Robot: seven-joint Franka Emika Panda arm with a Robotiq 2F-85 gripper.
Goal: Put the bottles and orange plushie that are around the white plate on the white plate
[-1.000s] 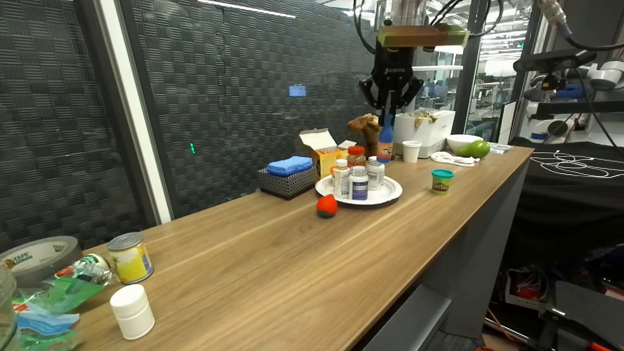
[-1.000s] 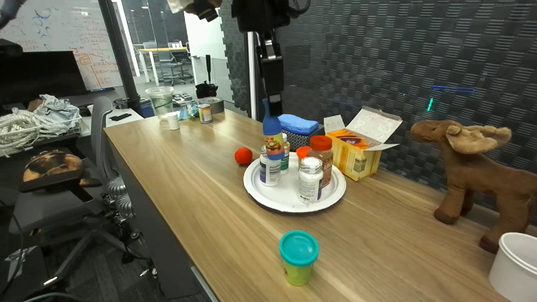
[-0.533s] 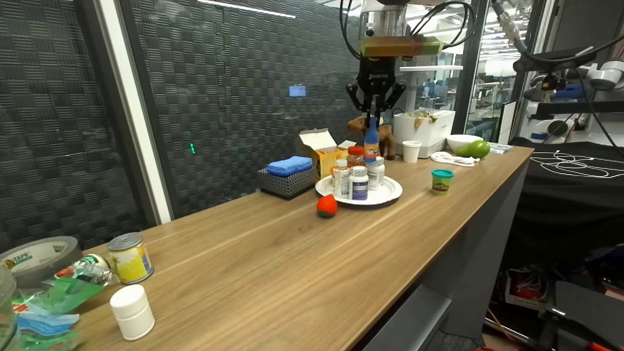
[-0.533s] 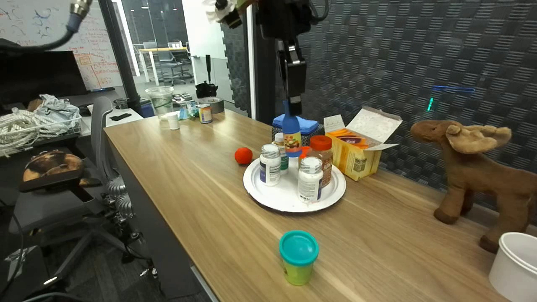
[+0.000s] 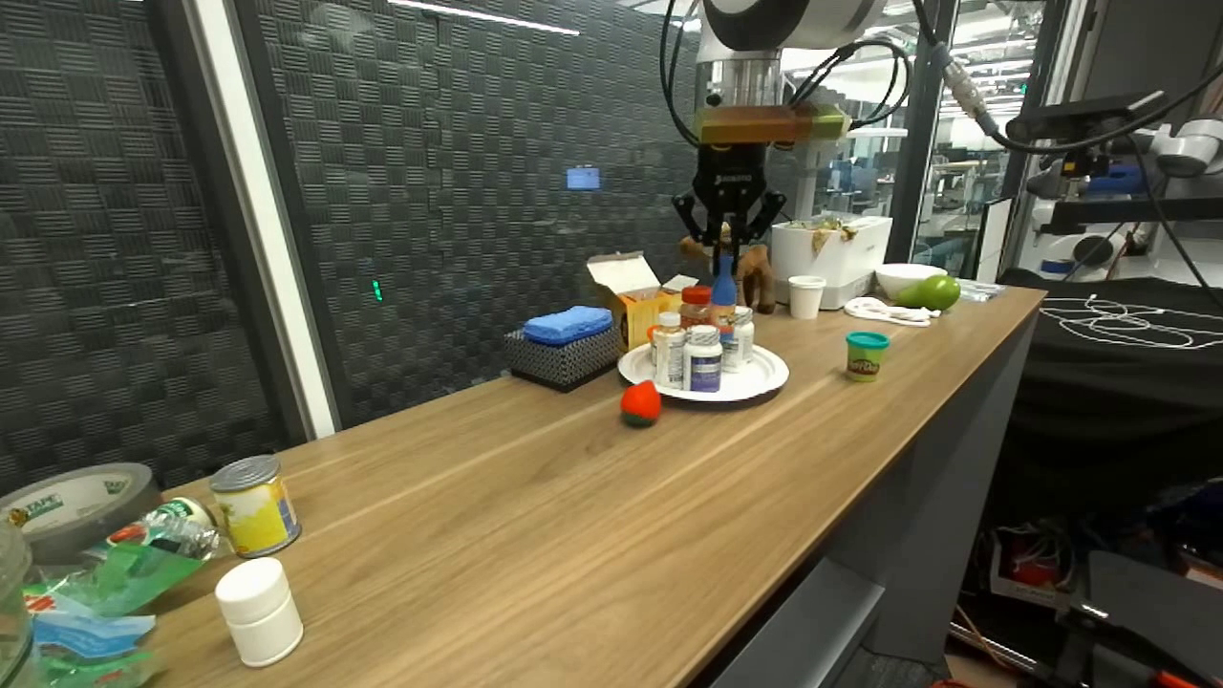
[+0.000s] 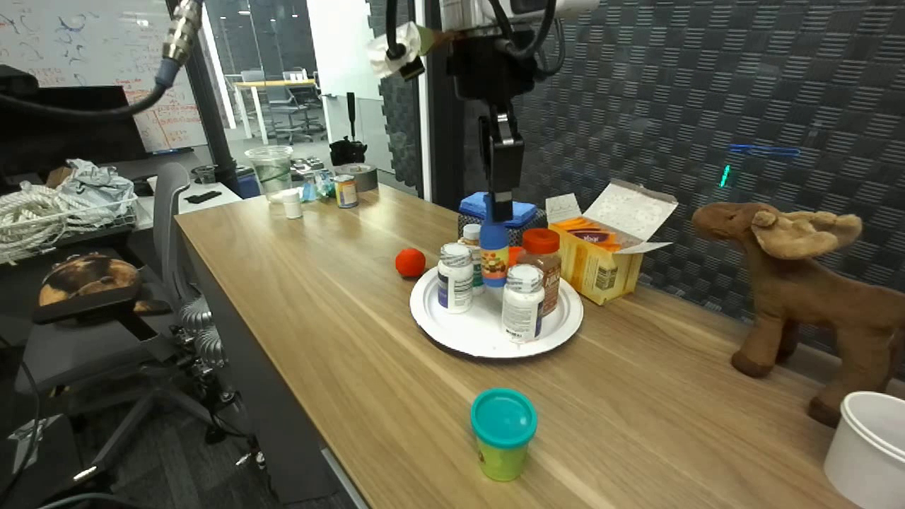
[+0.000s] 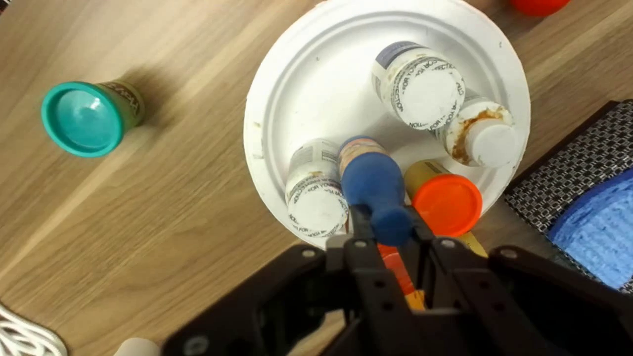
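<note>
Pincer (image 7: 388,217), clamped on blue bottle (image 6: 493,256), comes lower over white plate (image 6: 470,335); release probably near. Orange plushie (image 5: 640,404) still on desk (image 5: 497,535).

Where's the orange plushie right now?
In an exterior view, the orange plushie sits on the table, just off the near left side of the white plate.

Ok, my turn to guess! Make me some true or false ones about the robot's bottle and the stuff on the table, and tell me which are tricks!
1. The gripper holds the blue bottle by its neck. True.
2. The blue bottle is upside down. False: its neck points up.
3. The orange plushie sits beside the white plate. True.
4. The white plate is bare. False: white-capped bottles stand on it.
5. The teal-lidded tub is off the white plate. True.
</note>
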